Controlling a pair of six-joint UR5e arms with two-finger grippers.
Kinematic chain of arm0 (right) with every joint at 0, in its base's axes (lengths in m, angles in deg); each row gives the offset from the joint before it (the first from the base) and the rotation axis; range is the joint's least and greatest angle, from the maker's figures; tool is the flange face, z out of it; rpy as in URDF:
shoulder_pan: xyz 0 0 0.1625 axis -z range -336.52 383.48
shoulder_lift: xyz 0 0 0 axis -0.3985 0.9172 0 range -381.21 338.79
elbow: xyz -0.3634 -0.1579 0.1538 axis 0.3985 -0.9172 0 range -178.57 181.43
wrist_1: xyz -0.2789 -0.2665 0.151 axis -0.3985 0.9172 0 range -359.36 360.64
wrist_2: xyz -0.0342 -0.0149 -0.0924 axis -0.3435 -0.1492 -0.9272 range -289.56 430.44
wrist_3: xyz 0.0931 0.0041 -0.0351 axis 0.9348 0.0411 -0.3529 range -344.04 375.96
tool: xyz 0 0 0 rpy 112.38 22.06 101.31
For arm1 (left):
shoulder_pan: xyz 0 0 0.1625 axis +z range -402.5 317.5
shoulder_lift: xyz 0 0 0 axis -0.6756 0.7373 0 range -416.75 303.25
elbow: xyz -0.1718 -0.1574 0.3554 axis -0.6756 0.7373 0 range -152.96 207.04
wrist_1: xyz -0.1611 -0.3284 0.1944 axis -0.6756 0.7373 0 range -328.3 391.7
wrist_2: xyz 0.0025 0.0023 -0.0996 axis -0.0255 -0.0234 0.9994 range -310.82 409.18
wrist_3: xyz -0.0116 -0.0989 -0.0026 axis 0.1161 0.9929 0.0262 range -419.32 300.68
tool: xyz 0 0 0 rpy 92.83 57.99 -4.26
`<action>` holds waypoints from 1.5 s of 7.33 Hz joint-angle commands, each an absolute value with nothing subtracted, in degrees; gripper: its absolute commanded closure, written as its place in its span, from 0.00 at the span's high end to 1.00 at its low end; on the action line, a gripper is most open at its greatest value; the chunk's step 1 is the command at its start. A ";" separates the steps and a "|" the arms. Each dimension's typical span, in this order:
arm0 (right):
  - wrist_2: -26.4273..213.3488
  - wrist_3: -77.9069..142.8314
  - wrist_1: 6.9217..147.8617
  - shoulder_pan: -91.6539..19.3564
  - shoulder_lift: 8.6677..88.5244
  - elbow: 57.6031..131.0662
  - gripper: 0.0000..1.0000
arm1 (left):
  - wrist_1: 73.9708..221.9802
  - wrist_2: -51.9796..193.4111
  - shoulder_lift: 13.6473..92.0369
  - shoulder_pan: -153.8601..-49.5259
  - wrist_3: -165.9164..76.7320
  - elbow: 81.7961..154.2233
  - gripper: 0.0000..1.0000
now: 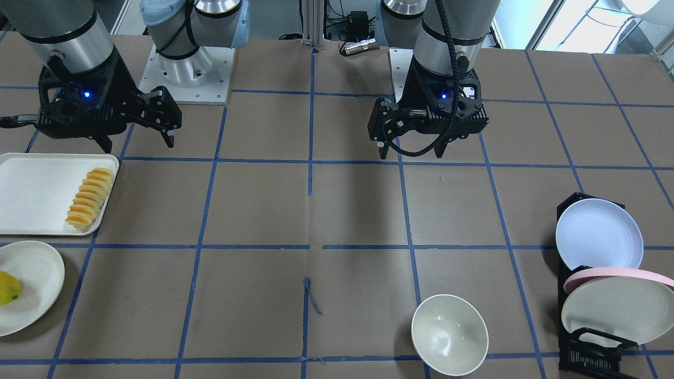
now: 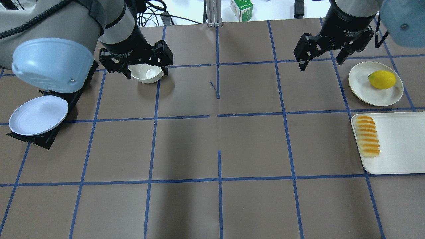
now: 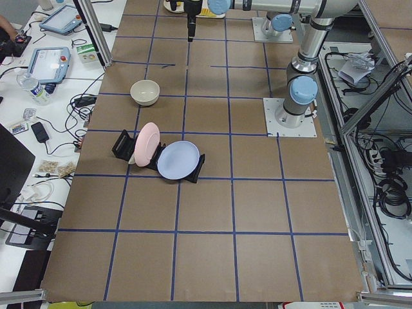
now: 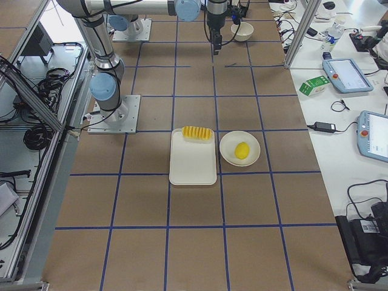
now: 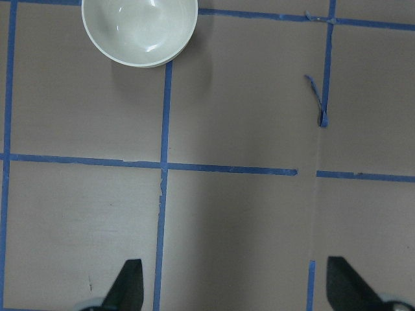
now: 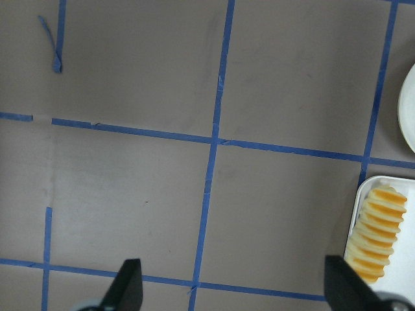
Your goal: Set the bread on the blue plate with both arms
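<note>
The bread (image 1: pixel 90 197) is a ridged orange-topped loaf lying along the inner edge of a white tray (image 1: pixel 31 210) on the robot's right side; it also shows in the overhead view (image 2: pixel 367 136) and the right wrist view (image 6: pixel 376 233). The blue plate (image 1: pixel 598 234) leans in a black rack at the robot's left end of the table (image 2: pixel 38 115). My right gripper (image 1: pixel 138 145) is open and empty, hovering high beside the tray (image 2: pixel 320 64). My left gripper (image 1: pixel 413 152) is open and empty above the table, far from the plate (image 2: pixel 146 73).
An off-white bowl (image 1: pixel 449 334) stands on the table in front of the left gripper (image 5: pixel 139 29). A pink-rimmed plate (image 1: pixel 616 275) and an off-white plate share the rack. A yellow-green fruit (image 2: pixel 382 79) lies on an off-white plate (image 2: pixel 360 84) beside the tray.
</note>
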State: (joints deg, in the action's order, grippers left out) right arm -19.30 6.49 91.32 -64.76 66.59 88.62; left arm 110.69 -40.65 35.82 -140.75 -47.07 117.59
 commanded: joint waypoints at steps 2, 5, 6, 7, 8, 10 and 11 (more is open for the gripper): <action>-19.30 6.47 91.35 -64.76 66.59 88.62 1.00 | 110.62 -40.03 35.53 -140.76 -47.11 117.57 1.00; -19.21 6.47 91.26 -64.76 66.59 88.62 1.00 | 110.71 -40.64 35.45 -140.76 -47.19 117.66 1.00; -19.21 6.38 91.35 -64.76 66.59 88.62 1.00 | 110.71 -40.73 35.36 -140.76 -47.19 117.66 1.00; -19.21 6.47 91.35 -64.76 66.59 88.62 1.00 | 110.71 -40.82 35.44 -140.76 -47.19 117.66 1.00; -19.21 6.38 91.35 -64.76 66.59 88.62 1.00 | 110.71 -40.82 35.36 -140.76 -47.19 117.74 1.00; -19.21 6.38 91.26 -64.76 66.59 88.62 1.00 | 111.14 -40.90 35.27 -140.76 -47.11 117.74 1.00; -19.21 6.38 91.26 -64.76 66.59 88.62 1.00 | 111.15 -40.91 35.18 -140.76 -47.11 117.83 1.00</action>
State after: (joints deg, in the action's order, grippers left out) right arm -19.23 6.40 91.27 -64.76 66.59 88.61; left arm 111.00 -40.87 35.28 -140.76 -47.12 117.74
